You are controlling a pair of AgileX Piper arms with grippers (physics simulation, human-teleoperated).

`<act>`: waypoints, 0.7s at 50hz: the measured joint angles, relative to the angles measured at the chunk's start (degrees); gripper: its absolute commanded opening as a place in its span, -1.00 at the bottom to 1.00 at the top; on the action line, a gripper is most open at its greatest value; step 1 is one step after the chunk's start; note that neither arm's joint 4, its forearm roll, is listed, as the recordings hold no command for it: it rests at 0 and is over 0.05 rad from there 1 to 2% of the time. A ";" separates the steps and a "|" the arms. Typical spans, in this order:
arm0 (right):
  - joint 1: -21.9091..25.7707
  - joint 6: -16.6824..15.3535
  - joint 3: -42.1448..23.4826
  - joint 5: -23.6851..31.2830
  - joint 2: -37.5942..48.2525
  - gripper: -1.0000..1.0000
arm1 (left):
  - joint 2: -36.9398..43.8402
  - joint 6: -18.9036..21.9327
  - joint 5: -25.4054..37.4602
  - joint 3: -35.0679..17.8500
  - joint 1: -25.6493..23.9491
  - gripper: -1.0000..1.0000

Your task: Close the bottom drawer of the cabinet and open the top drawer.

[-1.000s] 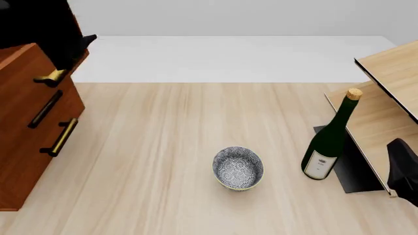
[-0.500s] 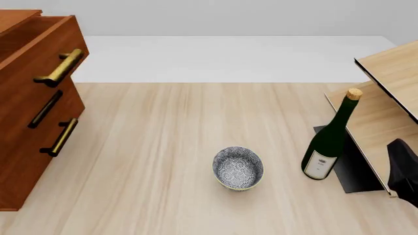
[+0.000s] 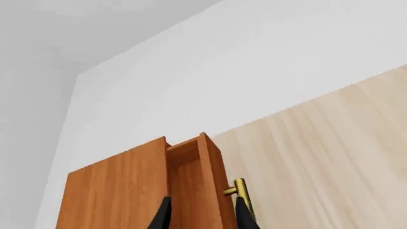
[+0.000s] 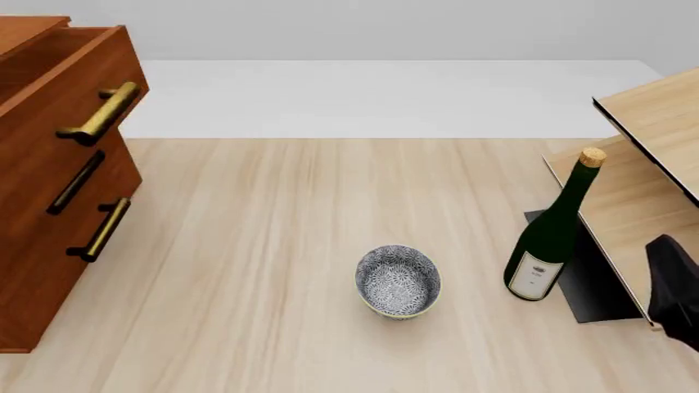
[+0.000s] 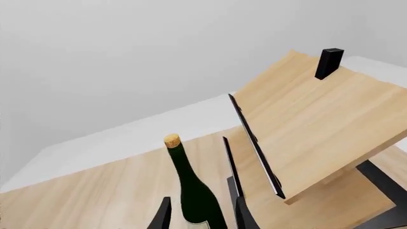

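Observation:
The reddish-brown cabinet (image 4: pixel 24 304) stands at the table's left edge. Its top drawer (image 4: pixel 68 75) is pulled out, and its brass handle (image 4: pixel 101 113) sticks forward. The bottom drawer (image 4: pixel 52 274) sits flush with the middle drawer, with its brass handle (image 4: pixel 101 231) in view. My left gripper (image 3: pixel 202 219) is open and empty above the cabinet, out of the front view. In the left wrist view it looks down on the open top drawer (image 3: pixel 189 191) and its handle (image 3: pixel 241 192). My right gripper (image 5: pixel 202 218) is open and empty near the green bottle. Only a dark part of the right arm (image 4: pixel 674 286) shows in the front view.
A patterned bowl (image 4: pixel 398 281) sits mid-table. A green wine bottle (image 4: pixel 549 233) stands to its right and also shows in the right wrist view (image 5: pixel 192 193). A tilted pale wood shelf unit (image 4: pixel 647 176) on a black base (image 4: pixel 595 288) fills the right side.
One second ago my left arm was at the top drawer's handle. It has since lifted out of the front view, leaving the drawer pulled out. The right arm has barely moved.

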 measured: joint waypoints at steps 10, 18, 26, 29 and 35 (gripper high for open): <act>0.46 -0.26 -0.12 1.04 -0.99 1.00 | -0.53 -3.35 0.90 0.30 3.47 1.00; 0.67 -0.41 -0.23 1.62 -1.49 1.00 | -0.54 -6.05 1.44 0.82 4.25 1.00; 0.88 -0.48 -0.33 1.92 -1.73 1.00 | -0.67 -9.30 1.64 1.63 4.24 1.00; 0.93 -0.49 -0.37 1.96 -1.74 1.00 | -0.68 -10.69 1.68 1.88 3.98 1.00; 0.95 -0.50 -0.45 1.94 -1.67 1.00 | -0.84 -13.16 1.34 2.94 3.37 1.00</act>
